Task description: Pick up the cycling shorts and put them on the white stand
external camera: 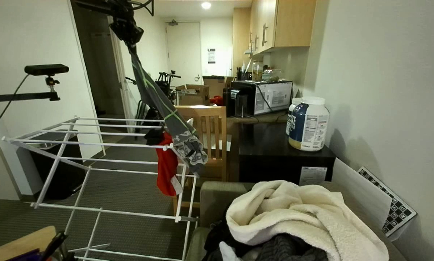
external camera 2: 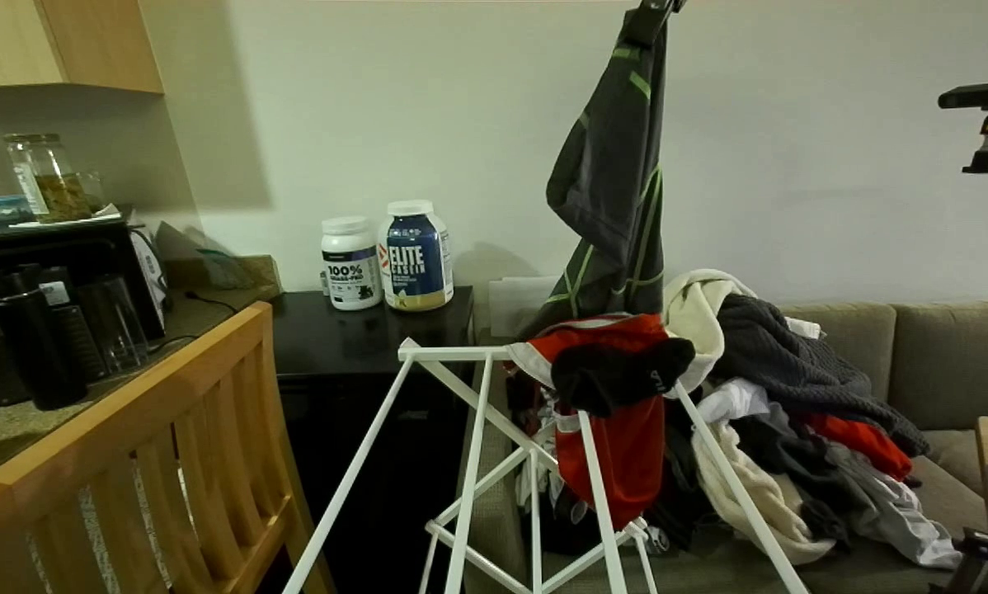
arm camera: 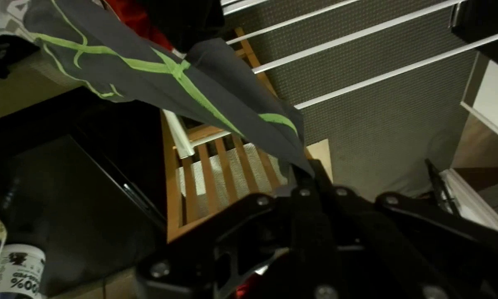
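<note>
Fingers (arm camera: 305,185) pinching one end of the cycling shorts (external camera: 153,88); the rest slants down below them to the white stand (external camera: 94,144), contact unclear. Pale mark (external camera: 182,135) near the low end, can't read it. Lower than the fingers and well apart, on the black bench (external camera 2: 362,334): blue tub (external camera 2: 416,262) "ELITE CASEIN", white tub (external camera 2: 351,266) "100%", smaller line under it blurry.

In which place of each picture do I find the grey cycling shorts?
In an exterior view: cycling shorts, left of centre, hanging from the gripper.
In an exterior view: cycling shorts, just right of centre, mostly upper half.
In the wrist view: cycling shorts, from upper left to about centre.
Shared landmark: wooden chair, in all three.
</note>
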